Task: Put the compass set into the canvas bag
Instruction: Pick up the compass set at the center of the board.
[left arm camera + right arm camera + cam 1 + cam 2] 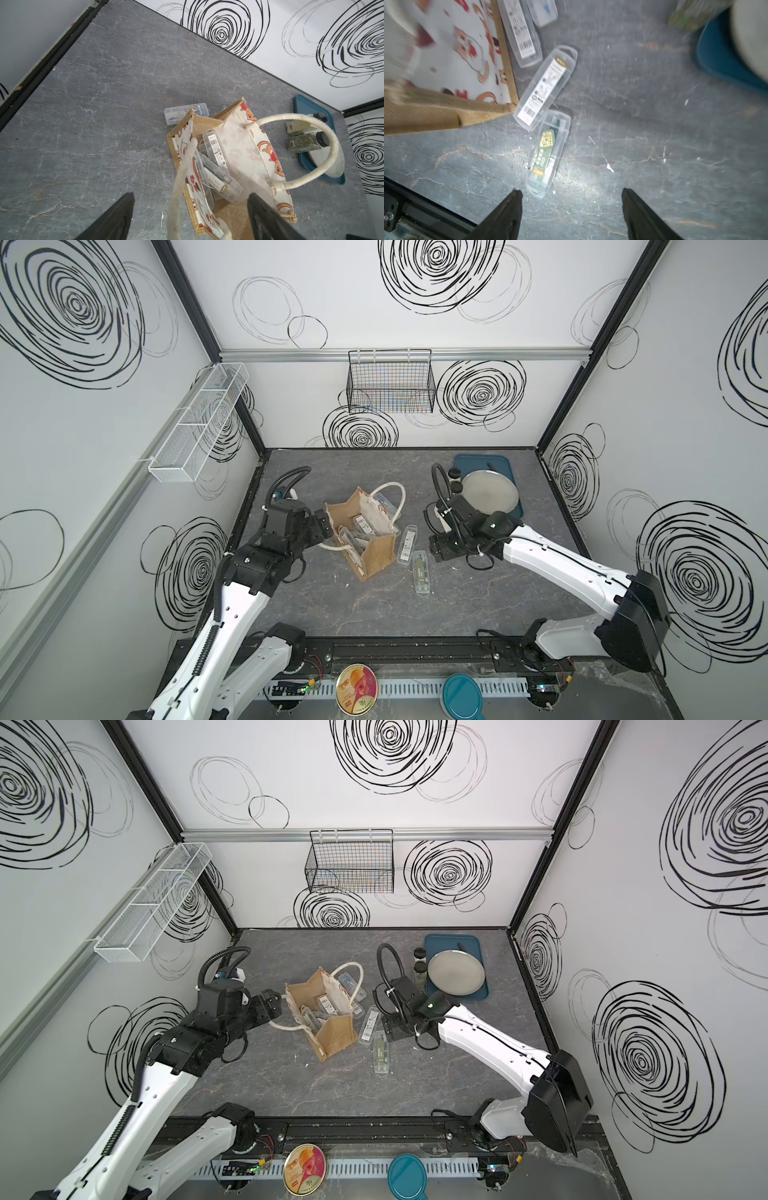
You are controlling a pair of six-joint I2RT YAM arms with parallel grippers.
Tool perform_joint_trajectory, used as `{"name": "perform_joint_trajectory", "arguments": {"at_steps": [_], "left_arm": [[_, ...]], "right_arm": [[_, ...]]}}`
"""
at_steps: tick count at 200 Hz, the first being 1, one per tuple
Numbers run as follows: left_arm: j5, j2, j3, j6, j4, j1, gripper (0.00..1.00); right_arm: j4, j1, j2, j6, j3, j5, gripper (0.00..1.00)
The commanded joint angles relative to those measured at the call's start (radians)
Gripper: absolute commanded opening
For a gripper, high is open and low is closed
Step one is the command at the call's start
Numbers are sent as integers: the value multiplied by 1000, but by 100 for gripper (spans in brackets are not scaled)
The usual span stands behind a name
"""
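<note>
The canvas bag (376,549) (338,1031) stands open mid-table, with several clear compass set cases (216,149) inside it. My left gripper (326,524) (190,195) is open at the bag's left rim; a rope handle (180,182) and the near cream panel lie between its fingers without being pinched. More compass set cases lie right of the bag: a white-labelled one (406,544) (545,87) and a green-labelled one (420,572) (548,153). Another case (384,502) lies behind the bag. My right gripper (436,549) (572,191) hangs open and empty just right of the green-labelled case.
A blue tray (469,460) with a grey plate (490,491) and dark-capped jars (305,142) sits at the back right, close behind my right arm. Wire baskets (390,381) hang on the walls. A round tin (356,689) and a teal lid (462,697) lie at the front edge.
</note>
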Motion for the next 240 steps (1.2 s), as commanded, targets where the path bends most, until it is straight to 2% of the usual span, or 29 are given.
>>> {"name": "perform_joint_trajectory", "arguments": {"at_steps": [1,38,71,117,163,215,240], "left_arm": [[-24,12,14,22,39,-6,89],[-23,22,24,15,45,-27,89],[-51,-8,6,10,26,-37,89],[-69,-21,0,6,9,-36,89],[-81,-26,-15,5,6,-37,89],[-99,-13,-5,13,-2,-37,89],[-98,-12,-9,13,0,-35,89]], "right_arm": [[149,17,-23,89,-72,-52,79],[110,26,121,105,-46,-84,81],[130,49,258,55,4,-108,82],[141,46,364,9,57,-154,84],[103,55,447,-6,122,-137,86],[19,45,524,13,194,-100,80],[-21,42,545,-3,206,-85,73]]}}
